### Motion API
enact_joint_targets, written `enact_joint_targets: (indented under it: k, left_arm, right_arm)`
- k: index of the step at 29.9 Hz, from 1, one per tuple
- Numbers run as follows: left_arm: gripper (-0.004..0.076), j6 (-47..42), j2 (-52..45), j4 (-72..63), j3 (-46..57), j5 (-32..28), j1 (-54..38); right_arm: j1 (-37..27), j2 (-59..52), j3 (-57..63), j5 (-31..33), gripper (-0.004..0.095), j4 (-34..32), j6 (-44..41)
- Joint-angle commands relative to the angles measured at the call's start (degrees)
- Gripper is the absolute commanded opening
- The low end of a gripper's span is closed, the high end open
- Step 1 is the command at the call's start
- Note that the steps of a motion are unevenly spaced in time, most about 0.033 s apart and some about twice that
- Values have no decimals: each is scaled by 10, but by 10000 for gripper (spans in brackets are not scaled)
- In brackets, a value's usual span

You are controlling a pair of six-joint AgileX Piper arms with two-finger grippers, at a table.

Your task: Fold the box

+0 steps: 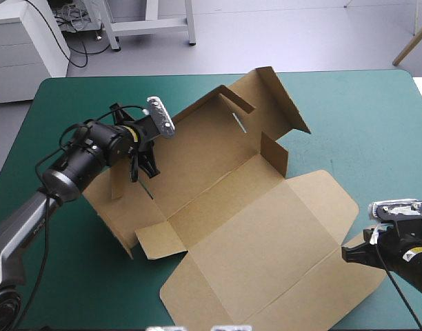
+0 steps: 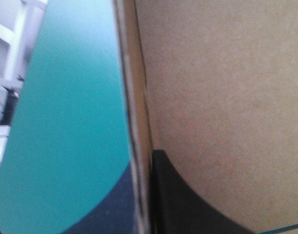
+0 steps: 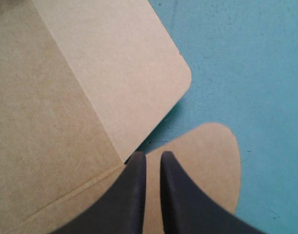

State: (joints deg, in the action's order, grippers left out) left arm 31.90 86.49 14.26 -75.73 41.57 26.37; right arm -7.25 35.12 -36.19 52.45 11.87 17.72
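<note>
The brown box (image 1: 232, 207) lies partly folded in the middle of the teal-green cover, with its far and left walls raised and its lid flat toward the near right. My left gripper (image 1: 138, 165) is shut on the raised left wall. In the left wrist view that wall's edge runs up between the fingers of the left gripper (image 2: 141, 158). My right gripper (image 1: 352, 253) is at the lid's right edge. Seen from the right wrist, the right gripper (image 3: 153, 156) is shut, its tips over a rounded flap (image 3: 207, 161) of the lid (image 3: 66, 97).
The raised far wall (image 1: 273, 96) and an upright inner tab (image 1: 274, 155) stand higher than the rest of the sheet. Bare teal-green cover (image 1: 376, 124) shows to the right of the box and along the far edge. The table's right edge is close to my right arm.
</note>
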Motion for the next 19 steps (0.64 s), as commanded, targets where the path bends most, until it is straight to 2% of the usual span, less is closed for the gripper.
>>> enact_joint_targets:
  k: [1, 5, 8, 14, 19]
  left_arm:
    - [-10, -2, -15, 98, -23, -92, 52]
    - [-10, -8, -3, 186, -23, -136, 102]
    - [-10, -45, 4, 240, -25, -148, 133]
    - [-10, -81, 8, 310, -25, -145, 178]
    - [-10, -151, 8, 359, -25, -131, 200]
  right_arm:
    - [2, 1, -16, -27, 88, 7, 5]
    - [2, 1, -16, -27, 88, 7, 5]
    - [2, 1, -16, -27, 88, 7, 4]
    - [2, 1, -16, -27, 88, 9, 4]
    - [2, 1, -16, -28, 88, 9, 4]
